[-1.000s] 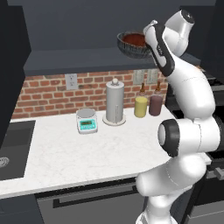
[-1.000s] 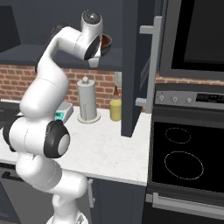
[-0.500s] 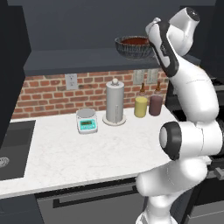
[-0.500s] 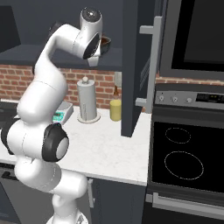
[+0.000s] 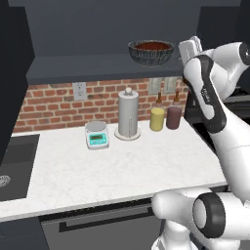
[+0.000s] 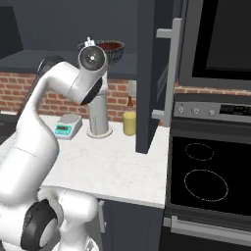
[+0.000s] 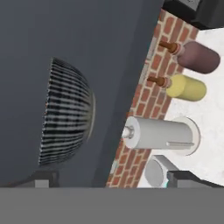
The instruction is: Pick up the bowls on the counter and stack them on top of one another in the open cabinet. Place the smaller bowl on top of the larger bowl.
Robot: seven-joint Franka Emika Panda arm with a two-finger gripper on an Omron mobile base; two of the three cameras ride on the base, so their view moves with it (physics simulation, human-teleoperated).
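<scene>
On cabinet [image 5: 73,68] shelf: smaller bowl [image 5: 151,46] nested in larger bowl [image 5: 150,53]. Likely rigid, glossy, slippery; grip by rim. Gripper [image 7: 111,178] spread wide, empty.

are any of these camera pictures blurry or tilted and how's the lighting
Left base view: soft, even light, slightly blurry, cabinet interior dim. Right base view: similar softness, the oven glass nearly black. Hand view: rolled sideways, so the larger bowl and the bottles lie on their sides; ribs shimmer.

The white arm reaches high, elbow bent, and its gripper [image 7: 111,178] is held sideways, fingertips [image 7: 41,178] spread wide, holding nothing.
</scene>
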